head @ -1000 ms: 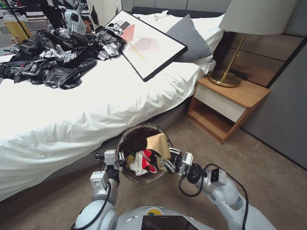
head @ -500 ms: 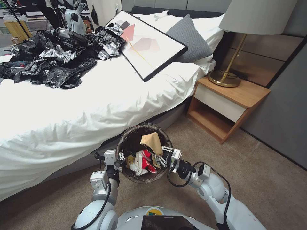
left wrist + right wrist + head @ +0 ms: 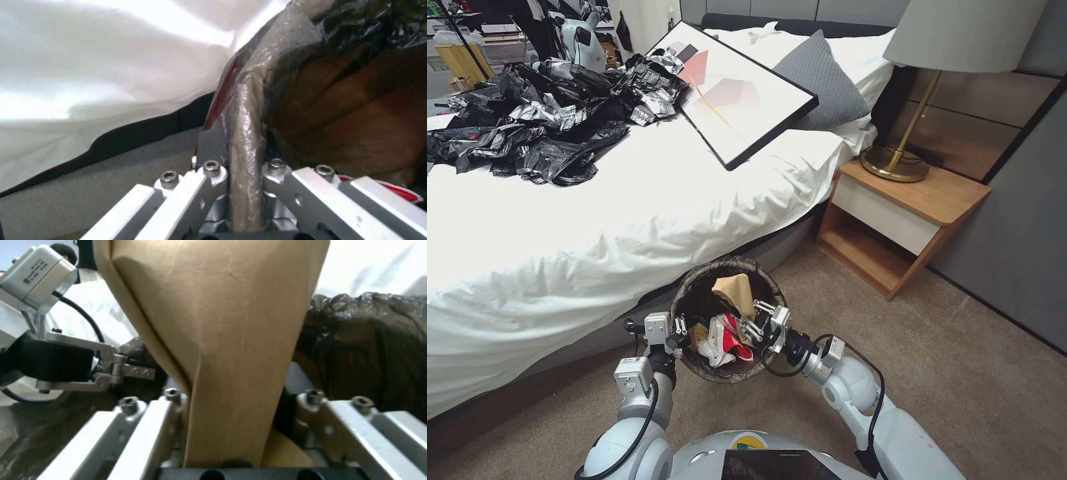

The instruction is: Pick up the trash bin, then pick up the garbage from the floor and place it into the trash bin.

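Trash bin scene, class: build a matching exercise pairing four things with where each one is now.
Things:
1. brown paper bag
2. trash bin
3. lamp
4. framed picture

Places:
A. on the nightstand
B. lying on the bed
C. rim clamped by the left gripper
D. pinched by the right gripper, over the bin

Pairs: 1-D, 2-C, 3-A, 4-B

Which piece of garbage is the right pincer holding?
The brown paper bag, pinched upright in the right pincer over the trash bin; the red-and-white cups lie loose inside.
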Robot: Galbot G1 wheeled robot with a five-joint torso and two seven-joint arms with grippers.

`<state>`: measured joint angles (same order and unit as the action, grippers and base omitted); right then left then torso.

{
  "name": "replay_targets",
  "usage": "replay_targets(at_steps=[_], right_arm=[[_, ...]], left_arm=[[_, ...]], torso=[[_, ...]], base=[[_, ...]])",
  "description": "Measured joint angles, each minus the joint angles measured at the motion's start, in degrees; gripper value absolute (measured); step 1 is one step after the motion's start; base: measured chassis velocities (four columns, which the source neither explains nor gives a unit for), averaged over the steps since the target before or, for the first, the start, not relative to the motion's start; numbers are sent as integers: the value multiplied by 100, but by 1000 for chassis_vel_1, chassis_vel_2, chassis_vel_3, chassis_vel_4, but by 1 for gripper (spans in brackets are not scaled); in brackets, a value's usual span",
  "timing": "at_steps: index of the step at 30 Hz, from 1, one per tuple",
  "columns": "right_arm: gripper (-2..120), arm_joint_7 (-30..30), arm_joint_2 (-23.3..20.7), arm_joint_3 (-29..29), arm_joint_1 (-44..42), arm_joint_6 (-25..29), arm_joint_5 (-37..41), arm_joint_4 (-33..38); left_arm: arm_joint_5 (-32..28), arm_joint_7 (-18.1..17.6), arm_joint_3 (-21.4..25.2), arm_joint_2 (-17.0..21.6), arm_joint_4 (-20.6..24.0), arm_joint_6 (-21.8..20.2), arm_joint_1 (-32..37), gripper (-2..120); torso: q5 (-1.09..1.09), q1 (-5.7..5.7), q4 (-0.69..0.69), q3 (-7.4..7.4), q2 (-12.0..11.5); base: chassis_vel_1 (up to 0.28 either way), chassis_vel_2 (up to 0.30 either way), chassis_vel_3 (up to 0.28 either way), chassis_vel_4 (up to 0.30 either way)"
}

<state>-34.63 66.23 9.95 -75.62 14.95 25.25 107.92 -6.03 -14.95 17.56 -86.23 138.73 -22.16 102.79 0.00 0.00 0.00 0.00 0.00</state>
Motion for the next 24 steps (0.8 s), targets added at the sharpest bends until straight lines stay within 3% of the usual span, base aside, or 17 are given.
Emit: replay_targets(at_steps=[13,16,20,24], right_arm=[[74,104,51,-21,-14,4,-127,21],[89,126,54,-3,-47,7,-147,68],[99,143,-4,30,-104,14,-190,131],[100,143,-59,88,-151,50,-331,191]], left_arm=[[0,0,0,0,0,0,0,2],[0,0,0,0,0,0,0,2],[0,0,0,0,0,0,0,2],[0,0,0,0,0,0,0,2]], torso=[[0,0,0,0,0],[1,0,0,0,0],[1,0,0,0,0],[1,0,0,0,0]], base=[[0,0,0,0],[0,0,0,0],[0,0,0,0],[0,0,0,0]])
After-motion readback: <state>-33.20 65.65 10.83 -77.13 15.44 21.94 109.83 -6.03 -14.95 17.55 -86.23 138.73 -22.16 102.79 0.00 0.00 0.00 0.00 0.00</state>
